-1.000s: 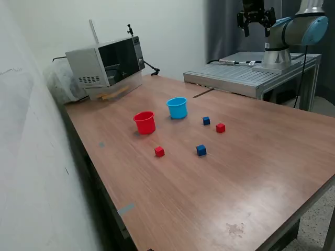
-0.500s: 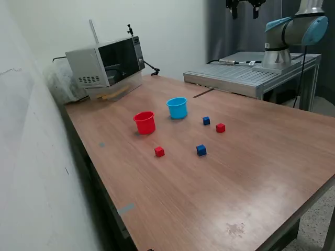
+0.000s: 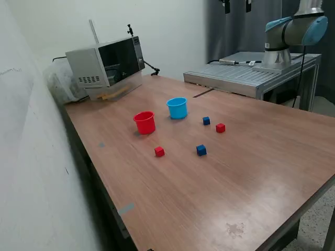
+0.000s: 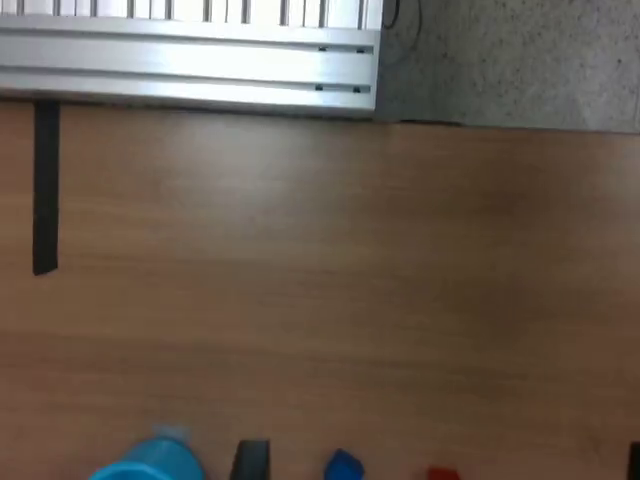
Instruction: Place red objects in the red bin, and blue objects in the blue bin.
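Though the arm is up and clear, nothing looks sorted yet — all four cubes sit on the brown wood-grain table (image 3: 251, 172), outside both cups. Small red plastic cup (image 3: 144, 122) stands just left of the small light blue plastic cup (image 3: 177, 107) in the exterior view, both upright; their insides are hidden from here. One small dark blue cube (image 3: 206, 121) lies right of the blue cup, with a small red cube (image 3: 220, 127) just beside it. A second red cube (image 3: 159, 151) and second dark blue cube (image 3: 201, 150) lie nearer, well apart from each other. So four placements seem left.

Jaws: only two dark finger tips show at the exterior view's top edge, gripper (image 3: 236, 5) high above the far end — apart, holding nothing.

Room: broad bare table near and right of the cubes. Grey microwave (image 3: 104, 64) at the far left corner; ribbed metal platform (image 3: 251, 73) along the far edge. Cups and cubes stand well in from every edge — approach from above looks open.
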